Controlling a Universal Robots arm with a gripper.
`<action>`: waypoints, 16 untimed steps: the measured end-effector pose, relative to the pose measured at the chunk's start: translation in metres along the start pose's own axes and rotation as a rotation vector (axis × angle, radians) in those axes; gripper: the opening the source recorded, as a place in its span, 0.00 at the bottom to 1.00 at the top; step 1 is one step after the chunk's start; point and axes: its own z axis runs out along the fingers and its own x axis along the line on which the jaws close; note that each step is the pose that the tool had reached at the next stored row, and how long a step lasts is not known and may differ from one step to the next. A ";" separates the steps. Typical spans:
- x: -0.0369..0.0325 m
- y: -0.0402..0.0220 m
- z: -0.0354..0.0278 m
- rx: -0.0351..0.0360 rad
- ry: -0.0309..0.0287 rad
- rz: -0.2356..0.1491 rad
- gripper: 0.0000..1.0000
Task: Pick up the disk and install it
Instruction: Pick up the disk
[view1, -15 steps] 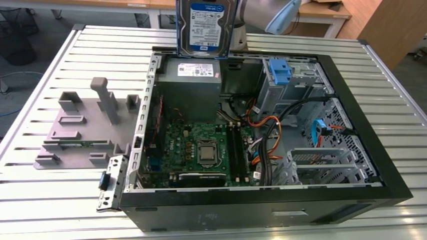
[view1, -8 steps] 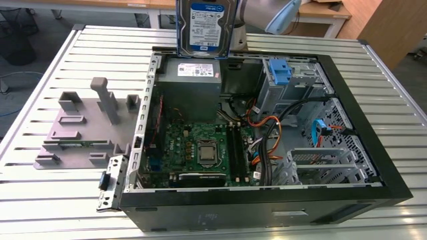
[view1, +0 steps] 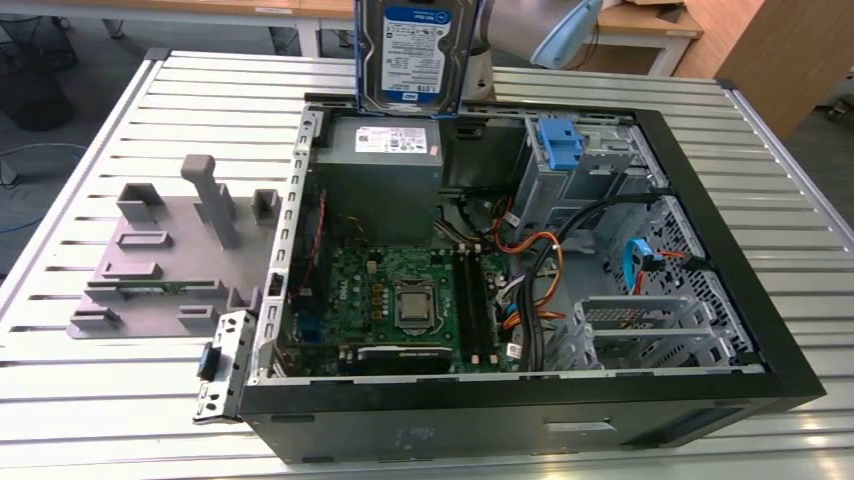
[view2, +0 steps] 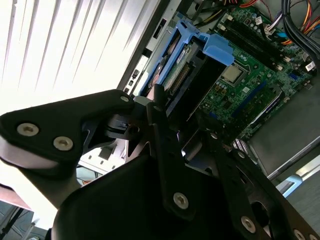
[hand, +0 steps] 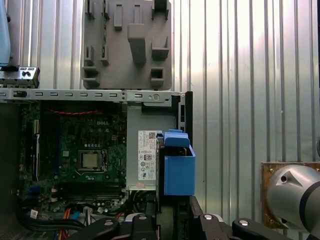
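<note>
The disk (view1: 411, 55), silver with a white-and-blue label and a blue carrier frame, hangs upright in the air at the back of the open computer case (view1: 781, 345), just above the grey power-supply box (view1: 380, 150). In the second wrist view my gripper (view2: 182, 112) is shut on the disk (view2: 176, 75), with a black finger on each side of it. The first wrist view shows the disk (hand: 177, 165) edge-on over the power supply, with the gripper (hand: 172, 218) below it in the picture.
Inside the case lie the green motherboard (view1: 400, 300), cable bundles (view1: 534, 270), a drive bay with a blue latch (view1: 561, 140) and a metal drive cage (view1: 641, 330). A grey plastic stand with upright posts (view1: 174, 250) sits on the slatted table at the exterior view's left.
</note>
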 end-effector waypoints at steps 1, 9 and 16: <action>0.0000 -0.0001 0.0000 0.0000 0.0000 0.000 0.35; 0.0003 -0.0013 -0.0001 -0.0001 0.0001 0.000 0.35; 0.0015 -0.0016 -0.0002 -0.0001 0.0001 0.000 0.35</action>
